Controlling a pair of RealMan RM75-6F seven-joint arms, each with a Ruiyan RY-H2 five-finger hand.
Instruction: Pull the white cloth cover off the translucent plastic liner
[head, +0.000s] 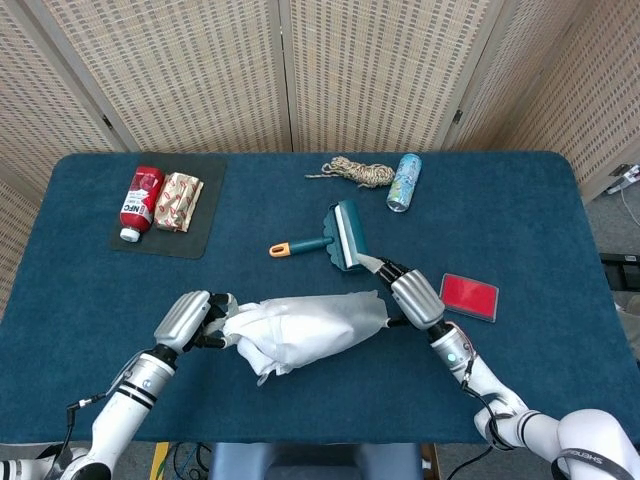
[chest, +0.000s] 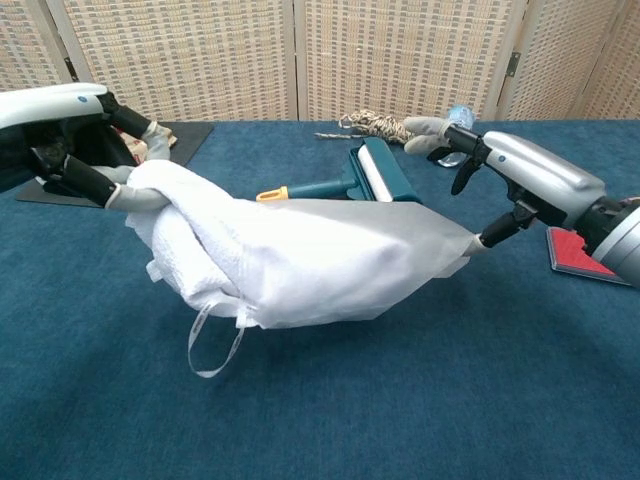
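The white cloth cover (head: 315, 327) (chest: 340, 265) hangs stretched above the blue table between my two hands. At its left end a textured inner layer, the liner (chest: 185, 245), bulges out of the smooth cover. My left hand (head: 188, 319) (chest: 85, 172) grips that left end. My right hand (head: 408, 298) (chest: 505, 185) is open, with one finger still at the cover's right tip and its other fingers spread upward. A thin white strap loop (chest: 215, 345) hangs from the cover's underside.
A teal lint roller (head: 340, 234) with an orange handle lies just behind the cover. A red card (head: 470, 296) sits right of my right hand. Further back are a rope coil (head: 356, 172) and a can (head: 404, 182). A black mat (head: 200, 215) at the back left carries a red bottle and a packet.
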